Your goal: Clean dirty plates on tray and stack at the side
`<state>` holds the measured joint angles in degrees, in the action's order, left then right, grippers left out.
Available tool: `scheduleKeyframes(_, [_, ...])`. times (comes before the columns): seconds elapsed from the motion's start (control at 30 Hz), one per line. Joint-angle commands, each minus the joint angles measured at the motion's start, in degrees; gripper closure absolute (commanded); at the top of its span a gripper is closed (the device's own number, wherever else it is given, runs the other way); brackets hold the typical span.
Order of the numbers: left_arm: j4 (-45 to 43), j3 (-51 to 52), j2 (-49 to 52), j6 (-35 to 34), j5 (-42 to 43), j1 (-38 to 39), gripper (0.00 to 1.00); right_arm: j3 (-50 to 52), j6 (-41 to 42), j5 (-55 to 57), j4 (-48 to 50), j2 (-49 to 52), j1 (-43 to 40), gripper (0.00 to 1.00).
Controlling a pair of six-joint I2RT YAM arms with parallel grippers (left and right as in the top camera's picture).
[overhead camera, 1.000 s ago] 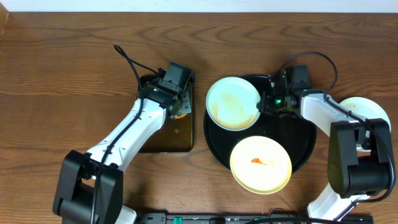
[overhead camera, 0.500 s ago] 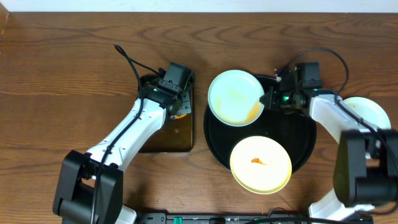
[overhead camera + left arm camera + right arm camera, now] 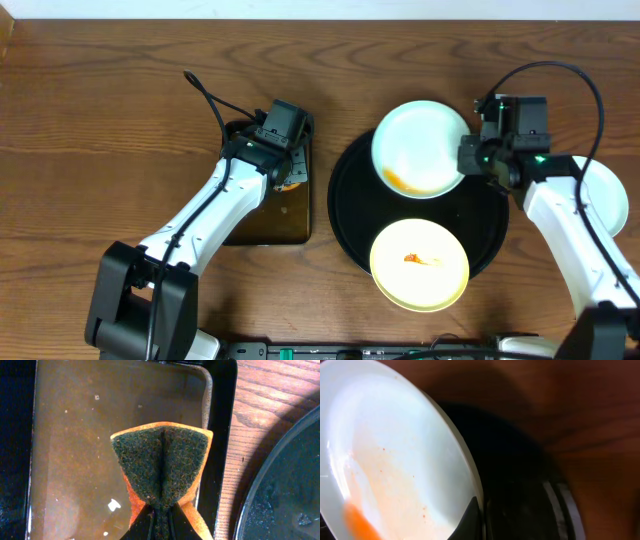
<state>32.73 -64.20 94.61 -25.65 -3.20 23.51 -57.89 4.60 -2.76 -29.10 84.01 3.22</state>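
Since 1 s ago my R claw (image 3: 467,158) has swung right w/ the pale blue-white plate (image 3: 421,150): it was over the black tray's (image 3: 350,205) upper-left rim, now it sits over the upper-middle part, and the orange sauce has pooled at its lower-left inside edge. R claw is clamped on that plate's right rim. The yellow plate (image 3: 419,264) w/ its small orange smear hasn't moved, on the tray's near edge, overhanging a bit. A third plate (image 3: 612,190) lies on the tabletop (image 3: 100,120) right of the tray, partly behind my R arm. L arm same as before. Overhead only shows a sliver of orange under my L claw (image 3: 159,522); L wrist cam shows it pinched tight on a sponge (image 3: 161,467), green scrub face folded up, orange edges, above the small rectangular tray (image 3: 70,435) w/ brownish liquid. R wrist cam shows the held plate tilted, w/ a faint orange film and speckles that overhead doesn't pick up
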Motion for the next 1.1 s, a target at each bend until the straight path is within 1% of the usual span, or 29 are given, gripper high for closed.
scheduleKeyframes(0.0, [0.0, 0.2, -0.6, 0.4, -1.0, -0.1, 0.92, 0.2, -3.9, 11.0, -0.5, -3.2, 1.6, 0.99])
scheduleKeyframes(0.2, [0.0, 0.2, -0.6, 0.4, -1.0, -0.1, 0.92, 0.1, -8.3, 21.2, -1.2, -5.1, 6.5, 0.99])
scheduleKeyframes(0.47, [-0.1, 0.2, -0.6, 0.3, -1.0, -0.1, 0.92, 0.1, -13.7, 40.1, -1.3, -5.2, 14.8, 0.99])
scheduleKeyframes(0.6, [-0.2, 0.2, -0.6, 0.3, -1.0, -0.1, 0.92, 0.1, -16.6, 45.8, -0.1, -5.2, 18.3, 0.99])
scheduleKeyframes(0.77, [-0.2, 0.2, -0.6, 0.3, -1.0, -0.1, 0.92, 0.1, -22.4, 54.8, 3.1, -5.2, 22.8, 0.99])
scheduleKeyframes(0.9, [-0.2, 0.2, -0.6, 0.3, -1.0, -0.1, 0.92, 0.1, -26.3, 57.8, 5.4, -5.2, 25.0, 0.99])
scheduleKeyframes(1.07, [-0.2, 0.2, -0.6, 0.3, -1.0, -0.1, 0.92, 0.1, -27.6, 59.5, 7.6, -5.2, 26.0, 0.99])
